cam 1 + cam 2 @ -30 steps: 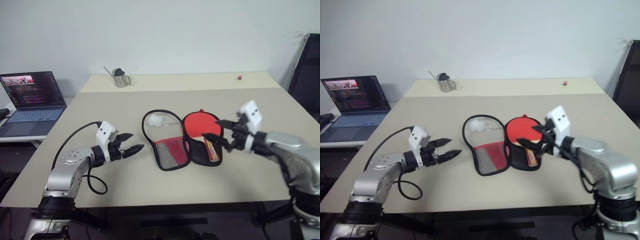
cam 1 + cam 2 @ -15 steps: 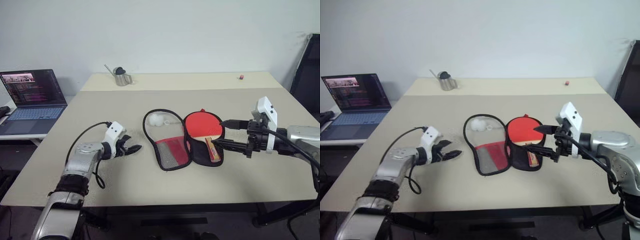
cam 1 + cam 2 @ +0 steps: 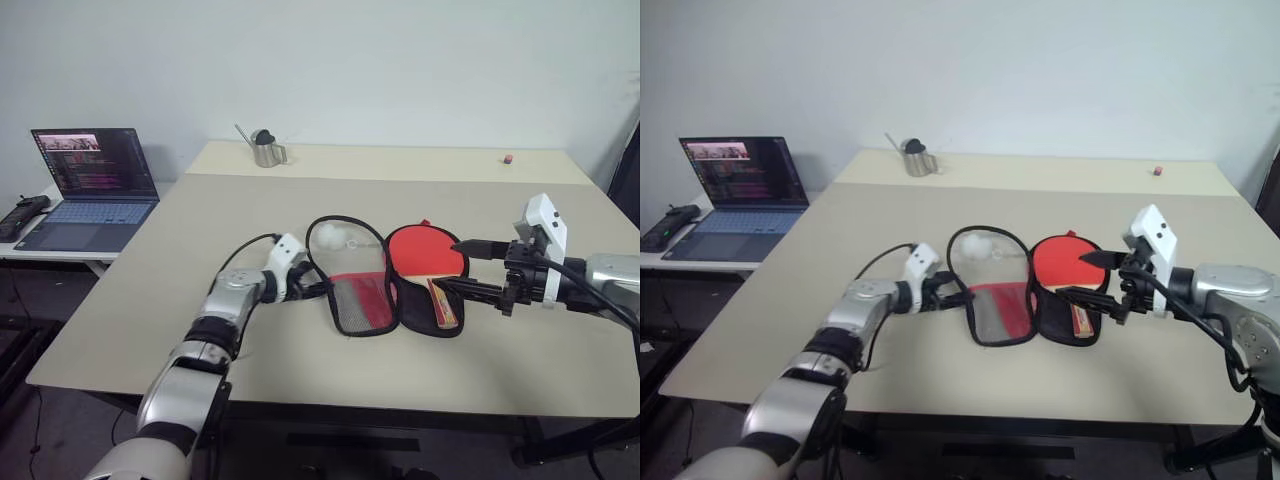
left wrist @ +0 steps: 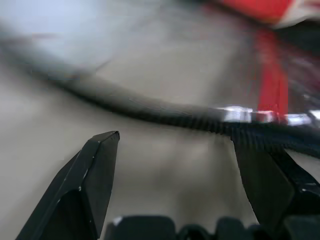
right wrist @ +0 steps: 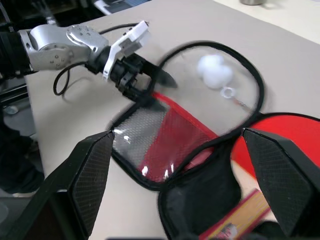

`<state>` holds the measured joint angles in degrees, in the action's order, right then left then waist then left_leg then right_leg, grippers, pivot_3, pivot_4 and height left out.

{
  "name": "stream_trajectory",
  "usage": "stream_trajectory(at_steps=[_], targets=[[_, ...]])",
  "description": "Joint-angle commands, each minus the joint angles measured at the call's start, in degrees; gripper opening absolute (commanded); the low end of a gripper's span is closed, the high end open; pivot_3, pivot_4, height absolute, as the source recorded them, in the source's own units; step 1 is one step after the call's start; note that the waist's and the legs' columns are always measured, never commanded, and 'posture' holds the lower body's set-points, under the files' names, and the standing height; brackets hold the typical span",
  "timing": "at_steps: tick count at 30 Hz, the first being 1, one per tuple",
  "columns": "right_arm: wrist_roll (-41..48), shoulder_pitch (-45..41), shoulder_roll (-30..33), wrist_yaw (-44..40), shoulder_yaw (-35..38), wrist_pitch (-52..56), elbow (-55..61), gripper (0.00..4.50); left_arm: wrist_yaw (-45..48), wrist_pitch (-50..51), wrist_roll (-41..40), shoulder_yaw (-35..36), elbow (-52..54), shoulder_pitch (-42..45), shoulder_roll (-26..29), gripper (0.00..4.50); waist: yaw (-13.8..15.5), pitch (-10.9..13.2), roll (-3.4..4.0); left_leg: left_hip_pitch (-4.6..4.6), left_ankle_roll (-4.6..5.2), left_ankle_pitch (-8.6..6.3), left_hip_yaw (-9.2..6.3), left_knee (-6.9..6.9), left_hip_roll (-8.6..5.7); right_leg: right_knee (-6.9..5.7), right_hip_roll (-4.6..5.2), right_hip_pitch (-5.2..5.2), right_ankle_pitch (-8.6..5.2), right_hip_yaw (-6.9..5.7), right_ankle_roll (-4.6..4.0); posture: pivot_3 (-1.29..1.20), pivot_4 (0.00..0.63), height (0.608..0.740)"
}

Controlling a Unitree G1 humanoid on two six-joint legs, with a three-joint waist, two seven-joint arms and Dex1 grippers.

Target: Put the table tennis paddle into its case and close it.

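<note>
Head views: the flat black-rimmed soft case (image 3: 372, 300) lies unzipped on the beige table (image 3: 300, 380), with the round red rubber paddle (image 3: 428, 255) resting on its right half. The left gripper (image 3: 952, 293), fingers apart, reaches the lid's zipper rim; the right gripper (image 3: 468, 268), also spread, hovers at the paddle's edge — the closing step, by my reading.

Left wrist view: zipper rim just ahead of the fingertips (image 4: 102, 150).

Right wrist view: two white balls inside the lid's clear part — they could snag the fold.
</note>
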<state>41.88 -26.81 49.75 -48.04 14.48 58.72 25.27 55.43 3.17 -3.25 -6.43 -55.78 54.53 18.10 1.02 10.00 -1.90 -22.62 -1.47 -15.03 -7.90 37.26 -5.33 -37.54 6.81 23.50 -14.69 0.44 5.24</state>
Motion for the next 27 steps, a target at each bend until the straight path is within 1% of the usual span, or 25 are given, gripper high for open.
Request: stream_trajectory(at_steps=[1,5,10,13,18,23,27], targets=[[1.5,0.3,1.5,0.9,3.5,-0.8,1.9,4.48,1.8,-2.8,0.3,0.2,-0.4,5.1,-1.0,3.9,-0.5,0.0,-0.01,-0.04,0.0,0.0,0.02,0.0,-0.01,0.01,0.0,0.05,0.0,0.02,0.0,0.0,0.15,0.74],[2.3,1.7,2.4,1.6,5.6,-0.4,2.5,4.48,3.6,-4.1,-0.1,0.3,-0.5,8.7,-3.2,3.9,-1.0,0.0,-0.01,-0.13,-0.01,0.0,0.03,-0.01,-0.01,0.17,0.01,0.07,0.01,0.0,0.01,0.0,0.15,0.74],[2.3,3.4,4.1,2.6,8.9,-0.7,1.3,4.48,5.1,-5.5,0.1,-0.2,-0.8,12.0,-7.6,3.9,-1.1,0.0,-0.01,-0.19,0.01,-0.01,0.05,-0.01,-0.02,0.31,0.01,0.04,0.04,-0.01,0.07,0.0,0.15,0.74],[1.6,4.7,5.3,3.4,11.0,-1.0,0.2,4.48,4.3,-6.7,0.9,-0.7,-3.0,13.4,-11.0,3.9,-1.0,0.0,-0.01,-0.2,0.02,-0.01,0.08,0.0,-0.02,0.33,0.01,0.03,0.05,-0.03,0.08,0.0,0.15,0.74],[1.9,6.3,5.8,4.9,12.5,-0.7,0.1,4.48,2.7,-8.2,2.3,-1.0,-6.7,14.1,-14.1,3.9,-1.3,0.0,-0.01,-0.16,0.03,-0.01,0.15,-0.01,-0.01,0.33,0.0,0.0,0.05,-0.02,0.09,0.0,0.15,0.74],[1.6,6.5,4.3,7.8,10.8,-0.7,-0.4,4.48,3.3,-8.9,2.8,-0.9,-7.2,13.2,-13.8,3.9,-1.3,0.0,-0.01,-0.15,0.03,0.0,0.14,0.01,0.0,0.29,-0.01,0.01,0.06,0.0,0.09,0.0,0.15,0.74],[-0.6,4.4,2.5,10.4,6.7,-1.5,-3.4,4.48,4.9,-8.1,2.2,0.2,-5.0,10.4,-9.8,3.9,-1.7,0.0,0.01,-0.12,0.03,0.0,0.14,0.07,0.0,0.26,-0.02,0.0,0.07,0.05,0.11,0.0,0.15,0.74]])
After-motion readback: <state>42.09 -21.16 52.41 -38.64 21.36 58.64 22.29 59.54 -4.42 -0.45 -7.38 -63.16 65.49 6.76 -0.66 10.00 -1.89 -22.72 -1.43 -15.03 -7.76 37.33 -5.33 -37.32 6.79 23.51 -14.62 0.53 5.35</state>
